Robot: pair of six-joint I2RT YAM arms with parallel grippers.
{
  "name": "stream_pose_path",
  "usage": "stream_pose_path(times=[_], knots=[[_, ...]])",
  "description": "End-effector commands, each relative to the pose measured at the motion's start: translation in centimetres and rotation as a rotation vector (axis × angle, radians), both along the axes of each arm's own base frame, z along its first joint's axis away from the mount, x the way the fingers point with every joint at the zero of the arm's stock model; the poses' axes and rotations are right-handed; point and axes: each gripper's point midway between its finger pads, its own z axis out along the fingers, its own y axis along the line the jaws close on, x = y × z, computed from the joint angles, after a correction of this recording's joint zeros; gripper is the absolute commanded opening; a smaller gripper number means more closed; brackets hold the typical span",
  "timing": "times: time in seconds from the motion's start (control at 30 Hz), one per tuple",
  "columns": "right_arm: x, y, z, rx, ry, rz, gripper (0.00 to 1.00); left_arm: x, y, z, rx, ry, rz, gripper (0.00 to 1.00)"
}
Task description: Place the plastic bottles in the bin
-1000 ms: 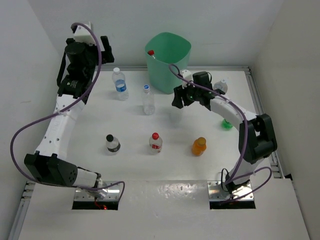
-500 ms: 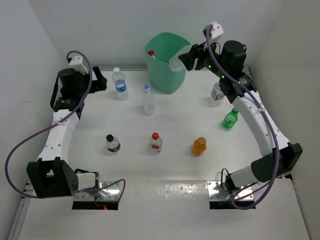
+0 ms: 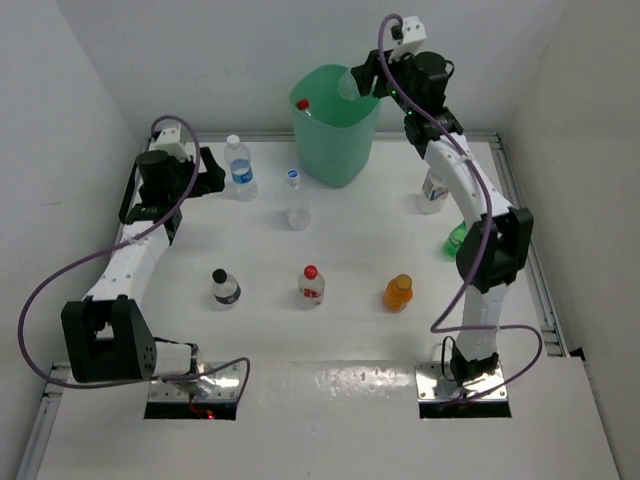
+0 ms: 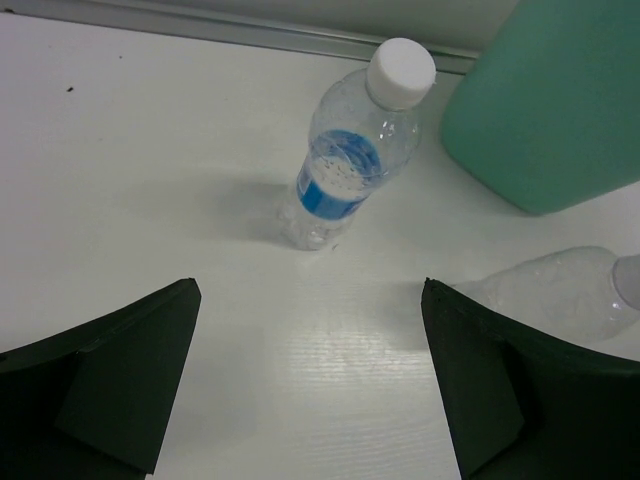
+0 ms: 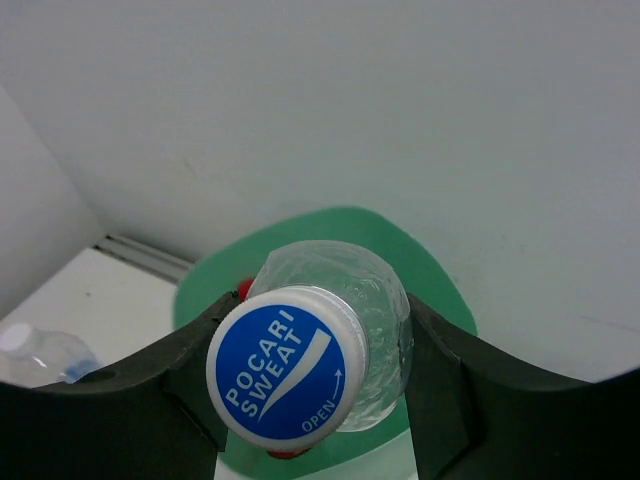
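Observation:
My right gripper [image 3: 358,82] is shut on a clear bottle with a blue cap [image 5: 290,375] and holds it above the mint-green bin [image 3: 335,140], whose rim shows behind the bottle in the right wrist view [image 5: 420,255]. A red-capped bottle [image 3: 302,105] lies inside the bin. My left gripper [image 3: 212,172] is open and empty, well above the table, facing a clear bottle with a white cap and blue label [image 4: 355,160]. On the table stand a clear blue-capped bottle [image 3: 296,200], a black-capped one [image 3: 226,288], a red-capped one [image 3: 311,286], an orange one [image 3: 399,292], a green one [image 3: 457,238] and a clear one [image 3: 433,190].
White walls close the table at the back and both sides. A metal rail [image 3: 520,220] runs along the right edge. The bin's wall [image 4: 550,100] stands right of the white-capped bottle, and a clear bottle [image 4: 560,290] sits by my left gripper's right finger.
My right arm has lifted the clear bottle off the table and carried it up over the bin. My left arm has dropped and swung toward the white-capped bottle.

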Motion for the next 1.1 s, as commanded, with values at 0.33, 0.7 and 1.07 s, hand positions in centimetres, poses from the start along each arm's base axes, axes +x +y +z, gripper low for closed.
stream_pose_path(times=[0.33,0.7,1.07], knots=[[0.1,0.7,-1.8,0.072,0.106,0.092,1.00,6.9,-4.5,0.7,0.075,-0.113,-0.255,1.00],[-7.0,-3.0,4.0,0.115,0.102,0.163,1.00,12.5,-5.5,-1.2,0.146,-0.104,-0.236,1.00],[-12.7,-15.2,-1.6,0.007,0.265,-0.066,1.00,14.4,-6.7,-2.9,0.090,-0.073,-0.280,0.73]])
